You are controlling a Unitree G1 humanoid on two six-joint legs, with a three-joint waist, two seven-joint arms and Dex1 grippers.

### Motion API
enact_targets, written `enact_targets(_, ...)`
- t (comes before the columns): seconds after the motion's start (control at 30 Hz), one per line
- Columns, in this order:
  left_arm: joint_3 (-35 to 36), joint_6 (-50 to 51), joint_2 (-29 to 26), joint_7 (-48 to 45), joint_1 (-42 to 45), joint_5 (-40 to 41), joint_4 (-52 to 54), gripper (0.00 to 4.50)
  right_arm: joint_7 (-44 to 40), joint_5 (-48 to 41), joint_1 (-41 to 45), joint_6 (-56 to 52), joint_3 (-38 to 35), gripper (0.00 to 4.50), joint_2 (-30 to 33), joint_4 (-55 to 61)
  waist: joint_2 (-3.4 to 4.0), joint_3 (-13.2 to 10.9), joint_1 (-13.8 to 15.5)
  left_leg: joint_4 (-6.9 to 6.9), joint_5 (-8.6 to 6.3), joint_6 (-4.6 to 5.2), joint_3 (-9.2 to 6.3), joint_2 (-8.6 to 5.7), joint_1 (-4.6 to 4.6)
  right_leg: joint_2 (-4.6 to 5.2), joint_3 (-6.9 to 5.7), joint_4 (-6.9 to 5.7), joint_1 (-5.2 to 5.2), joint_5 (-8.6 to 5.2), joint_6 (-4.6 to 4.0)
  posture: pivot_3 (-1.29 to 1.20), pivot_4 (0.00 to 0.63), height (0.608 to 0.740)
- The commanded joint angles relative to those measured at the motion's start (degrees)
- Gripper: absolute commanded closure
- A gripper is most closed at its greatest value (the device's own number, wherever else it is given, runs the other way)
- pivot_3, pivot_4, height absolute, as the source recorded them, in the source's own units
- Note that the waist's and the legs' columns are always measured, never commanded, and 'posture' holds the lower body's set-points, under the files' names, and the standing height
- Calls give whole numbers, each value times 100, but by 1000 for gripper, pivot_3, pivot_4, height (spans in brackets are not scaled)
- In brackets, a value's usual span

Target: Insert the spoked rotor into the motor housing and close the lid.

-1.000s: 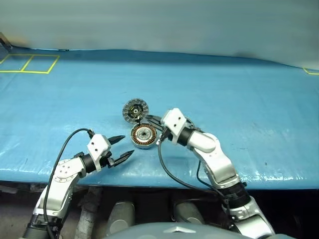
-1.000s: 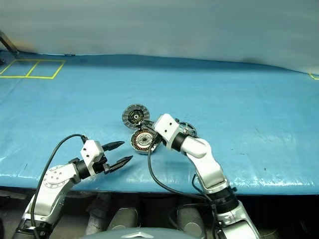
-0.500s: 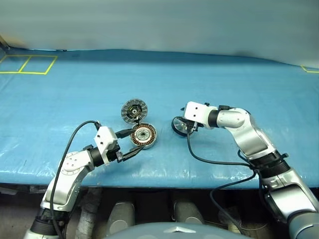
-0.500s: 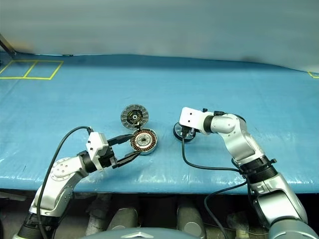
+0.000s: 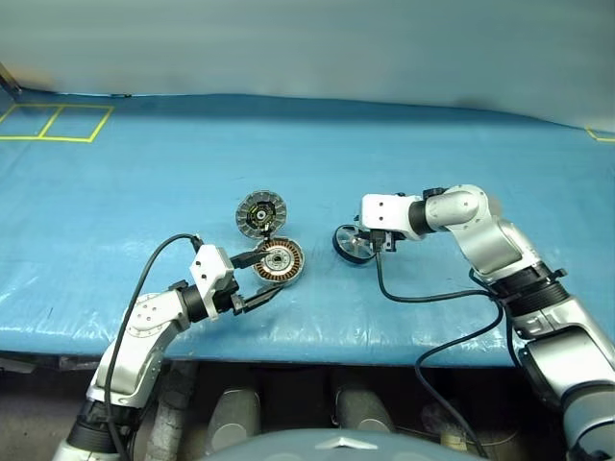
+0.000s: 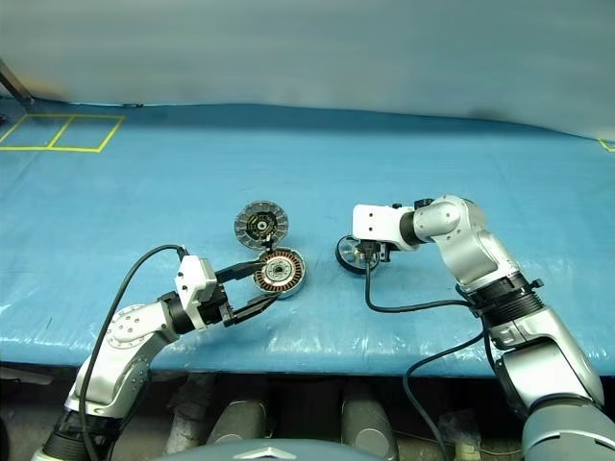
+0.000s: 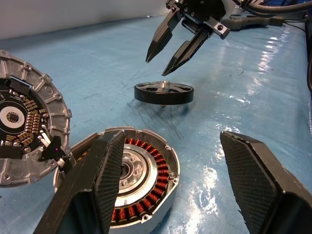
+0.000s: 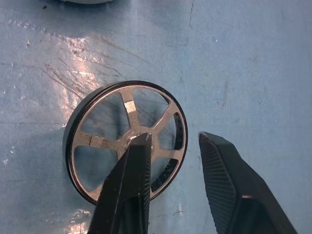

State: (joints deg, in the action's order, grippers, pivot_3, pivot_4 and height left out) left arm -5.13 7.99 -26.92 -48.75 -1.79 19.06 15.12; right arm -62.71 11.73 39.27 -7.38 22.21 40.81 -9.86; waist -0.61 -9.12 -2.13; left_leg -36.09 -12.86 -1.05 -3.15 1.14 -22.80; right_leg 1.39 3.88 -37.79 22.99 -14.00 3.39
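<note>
The spoked rotor point(image 5: 350, 243) lies flat on the blue table cover point(image 5: 432, 173), black rim down, silver hub and spokes facing up, well apart from the motor housing point(image 5: 279, 261) to its left. Right above it hangs the right gripper point(image 7: 168, 57), pointing steeply down, its two black fingers parted with nothing between them; from the right wrist camera one finger point(image 8: 129, 187) sits over the hub while the other is off the rim's outer side, and whether either tip touches the wheel cannot be told. The housing sits open, copper windings ringed around a silver centre, with the lid point(image 5: 260, 212) swung back on the far side, toothed rim and dark inner face showing. At the housing's near-left side sits the left gripper point(image 5: 261, 278), level, fingers spread wide around the cup's edge, gripping nothing.
</note>
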Motion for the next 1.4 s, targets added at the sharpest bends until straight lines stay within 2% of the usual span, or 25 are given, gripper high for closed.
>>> enact_targets(0.03, -2, -119, 36, 19, 11, -2, 19, 1146, -227, 234, 153, 296, 69, 2015, 246, -19, 0, 0, 5, 0, 0, 0, 0, 0, 0, 0, 0, 0, 0, 0, 0, 0, 150, 740)
enact_targets(0.1, -9, -142, 58, 35, 17, -17, 1, 1146, -291, 293, 136, 274, 103, 1353, 237, -45, 0, 0, 6, 0, 0, 0, -1, -1, 0, 1, -1, 0, 0, 0, 0, 0, 150, 740)
enact_targets(0.53, -90, -277, 54, 85, -28, -196, -134, 1146, -400, 486, 235, 532, 214, 1353, -18, -258, 0, 0, -2, -1, 1, -1, 0, 0, 3, 0, 0, -3, -1, 1, -1, 0, 150, 740)
enact_targets(1.03, -107, -339, 10, 39, -100, -224, -141, 1146, -743, 369, 43, 316, 81, 1353, 5, 138, 0, 0, 3, -3, 1, -1, -2, 0, 3, 0, -1, -4, -2, 1, -1, 0, 150, 740)
enact_targets(1.4, -139, -370, 46, -2, 7, -249, -233, 1146, -322, 650, -86, 492, 240, 1353, -184, -285, 0, 0, -1, -5, 1, -1, -1, 0, 4, 0, -1, -6, -3, 1, 0, 0, 150, 740)
